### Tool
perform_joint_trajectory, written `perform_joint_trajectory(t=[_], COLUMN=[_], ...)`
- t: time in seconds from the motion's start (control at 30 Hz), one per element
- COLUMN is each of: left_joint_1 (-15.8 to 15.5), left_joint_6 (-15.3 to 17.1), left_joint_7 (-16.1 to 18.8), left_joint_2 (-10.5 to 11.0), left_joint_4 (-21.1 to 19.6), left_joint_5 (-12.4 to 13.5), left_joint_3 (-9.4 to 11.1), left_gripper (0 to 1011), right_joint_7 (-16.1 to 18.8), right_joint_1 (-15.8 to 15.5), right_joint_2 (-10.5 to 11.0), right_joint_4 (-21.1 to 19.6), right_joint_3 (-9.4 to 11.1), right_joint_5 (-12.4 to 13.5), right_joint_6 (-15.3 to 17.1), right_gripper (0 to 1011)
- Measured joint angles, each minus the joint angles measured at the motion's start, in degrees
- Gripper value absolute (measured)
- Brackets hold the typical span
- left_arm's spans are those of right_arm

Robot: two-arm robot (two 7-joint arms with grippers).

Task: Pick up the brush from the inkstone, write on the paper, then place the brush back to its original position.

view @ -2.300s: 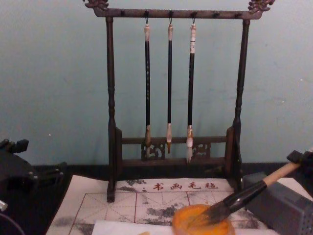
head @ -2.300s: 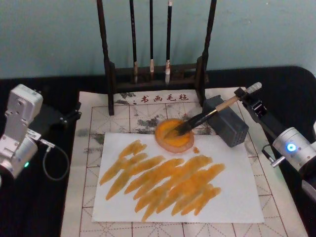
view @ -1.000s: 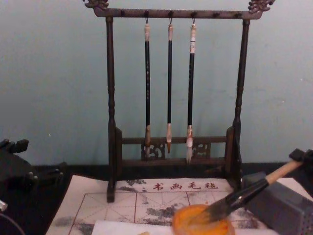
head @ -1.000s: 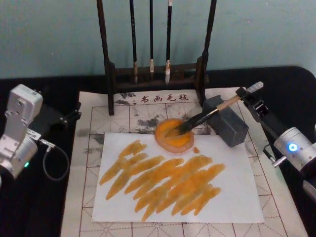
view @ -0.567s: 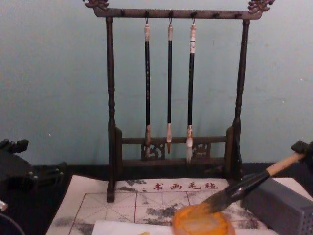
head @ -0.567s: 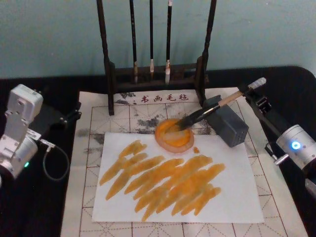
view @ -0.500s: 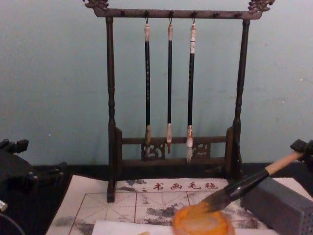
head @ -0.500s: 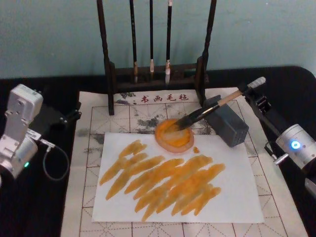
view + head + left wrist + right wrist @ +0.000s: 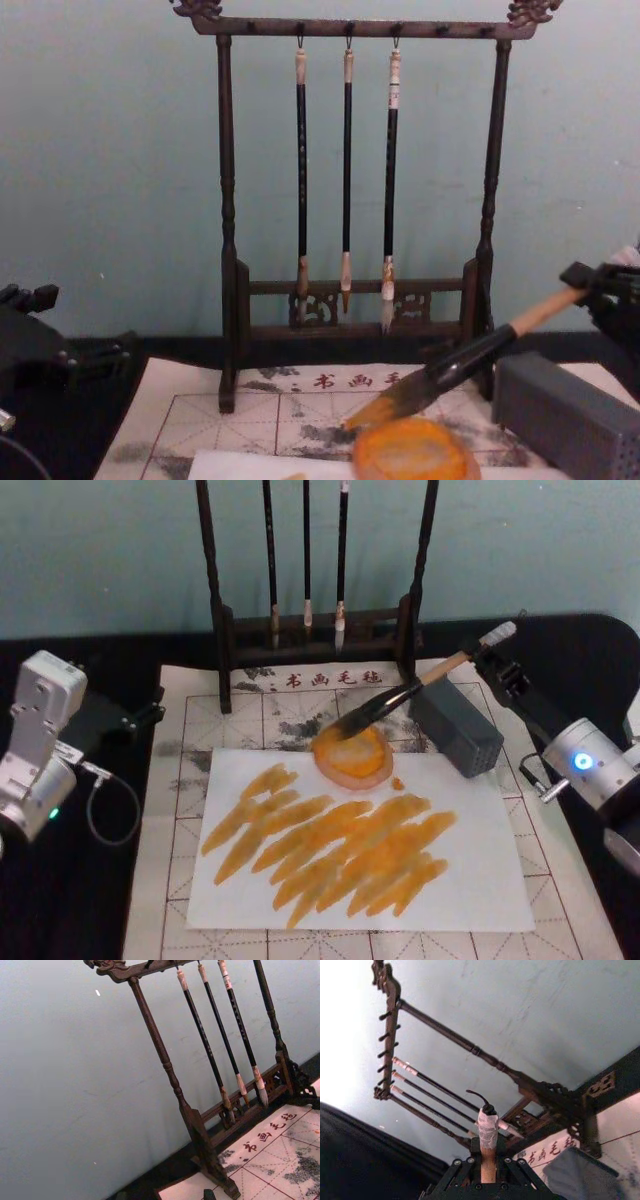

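1. The right gripper is up in the air on the right side of the table, near the far end of a grey block. Its fingers are squeezed tight on the top of the big brush, which has a thick tan wooden handle and dark bushy hairs.
2. The brush slants down to the left. Its orange-stained tip hangs just above the small round orange dish and does not touch it.
3. The dish sits on the far edge of the white sheet of paper, which has many orange strokes on it.
4. The paper lies on an off-white mat with grid lines and red writing.
5. A dark wooden rack stands at the back. Three thin black brushes hang on it.
6. The left gripper rests far off on the left, by the mat's edge.
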Motion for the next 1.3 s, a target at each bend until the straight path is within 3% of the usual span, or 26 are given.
perform_joint_trajectory(t=[1.3], left_joint_1=[0.0], left_joint_6=[0.0], left_joint_7=[0.0], left_joint_2=[0.0], left_joint_4=[0.0], left_joint_5=[0.0], left_joint_3=[0.0], left_gripper=[1001], right_joint_7=[6.4], right_joint_1=[5.4], right_joint_2=[3.4], right_joint_4=[1.7], right_joint_3=[-10.3], right_joint_5=[0.3], right_joint_6=[4.1], right_gripper=[184])
